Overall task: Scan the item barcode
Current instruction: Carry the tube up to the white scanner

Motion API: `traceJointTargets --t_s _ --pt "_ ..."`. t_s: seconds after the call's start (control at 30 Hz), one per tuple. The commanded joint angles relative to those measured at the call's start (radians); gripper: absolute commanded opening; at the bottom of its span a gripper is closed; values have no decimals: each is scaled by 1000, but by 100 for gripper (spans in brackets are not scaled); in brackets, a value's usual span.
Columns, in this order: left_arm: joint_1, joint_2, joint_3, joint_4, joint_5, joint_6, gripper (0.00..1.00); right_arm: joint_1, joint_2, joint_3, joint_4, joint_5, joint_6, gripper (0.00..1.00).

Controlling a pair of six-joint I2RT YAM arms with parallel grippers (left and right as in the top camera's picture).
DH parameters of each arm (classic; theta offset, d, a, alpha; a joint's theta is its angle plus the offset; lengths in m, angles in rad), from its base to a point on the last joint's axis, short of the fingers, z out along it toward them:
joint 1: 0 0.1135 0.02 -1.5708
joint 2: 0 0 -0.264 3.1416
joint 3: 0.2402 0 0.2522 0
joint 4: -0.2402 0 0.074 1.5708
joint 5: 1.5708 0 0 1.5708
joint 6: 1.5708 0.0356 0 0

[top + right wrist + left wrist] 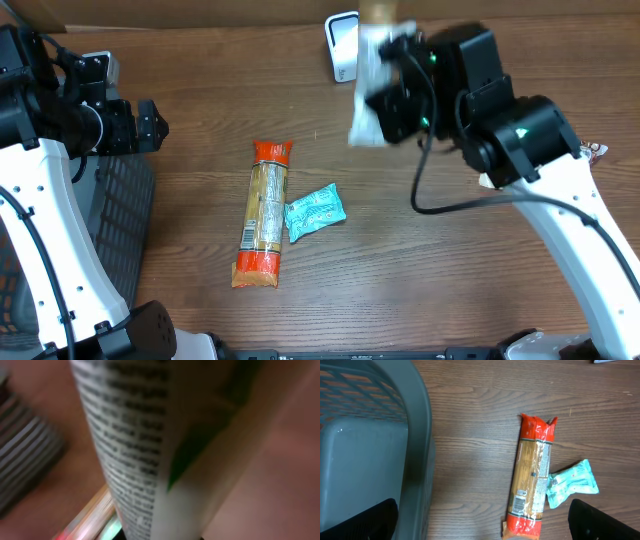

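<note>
My right gripper (388,72) is raised at the back of the table and is shut on a white packet (365,100). It holds the packet just right of the white scanner (342,45). In the right wrist view the white packet (150,460) fills the frame, blurred, with black print running down it and a green mark. My left gripper (152,125) stands open at the far left beside the basket, its jaws wide apart with nothing between them (482,527).
A long orange-ended pasta pack (265,212) (532,477) lies mid-table. A teal packet (315,212) (572,482) touches its right side. A grey basket (125,220) (370,450) sits at the left edge. A cardboard wall runs along the back.
</note>
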Motion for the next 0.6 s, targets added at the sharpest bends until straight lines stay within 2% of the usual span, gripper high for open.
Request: traceJointTargets --t_s 0.0,0.1,0.23,0.3,0.33,0.37,0.43,0.57 --pt "-1 6 -3 2 16 22 100 80 45 35 109 528 -157 4" --pt "-1 6 -3 2 16 22 99 86 143 35 274 649 -249 4" --pt "-1 6 -3 2 16 22 99 62 296 35 433 671 -561 4" --pt "-1 6 -3 2 16 22 100 50 375 35 528 726 -663 4" --pt "-1 6 -3 2 16 22 100 45 415 35 599 768 -705 4" --pt "-1 6 -3 2 16 22 100 33 487 35 738 834 -786 4" --pt "-1 6 -3 2 16 22 99 23 554 35 880 855 -880 4" --pt "-1 6 -3 2 16 22 100 -8 671 35 1091 843 -1106 4"
